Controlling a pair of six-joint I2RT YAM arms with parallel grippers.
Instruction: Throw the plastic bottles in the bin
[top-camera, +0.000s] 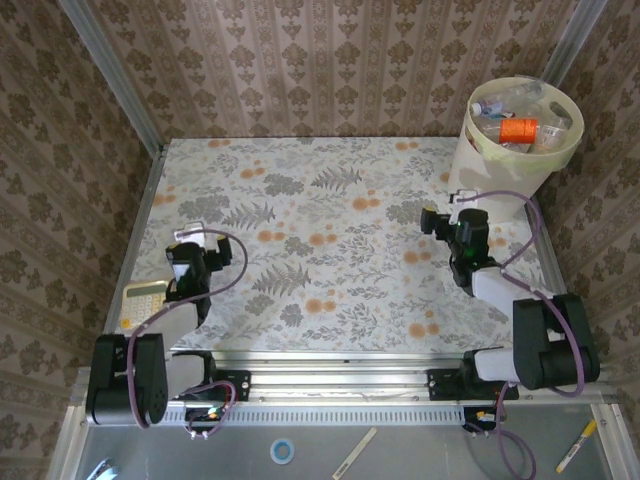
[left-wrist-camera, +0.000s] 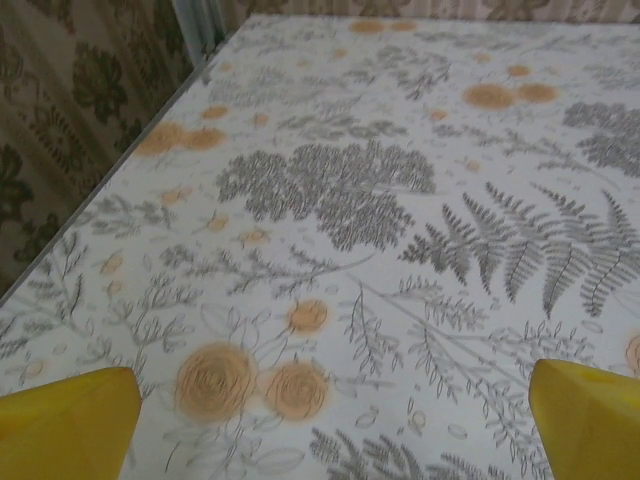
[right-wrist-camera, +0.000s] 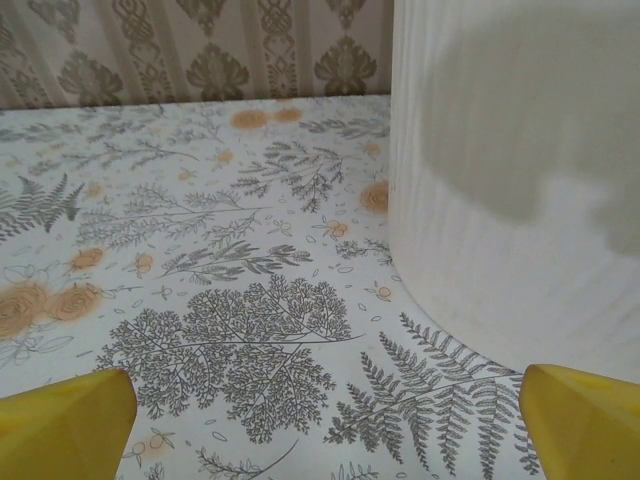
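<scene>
A: So, where are the bottles (top-camera: 519, 130)?
B: Those I can make out lie inside the bin (top-camera: 497, 172), an orange one on top among clear ones. The bin sits at the far right corner of the desk (top-camera: 330, 200), near its edge

A: And the nearest arm?
B: The right end effector (right-wrist-camera: 320, 430) is low over the desk, just beside the bin's wall. Its fingers are spread wide with nothing between them. Its purple cable (top-camera: 536, 218) loops close by the bin's foot

A: What worries you?
B: That closeness. I'd judge that a careless swing to the right, or the cable catching, could shove the bin toward the edge or tip it, and the bottles would spill out

A: The left side?
B: The left end effector (left-wrist-camera: 325, 430) is just as wide open and empty, over bare desk near the left edge. The calculator (top-camera: 143, 298) lies just beside that arm. With no bottle close by, a grasp there might close on the calculator and carry the wrong thing to the bin

A: So little seems left?
B: Likely, though that's a judgement. The main risk now is upsetting the bin
</scene>
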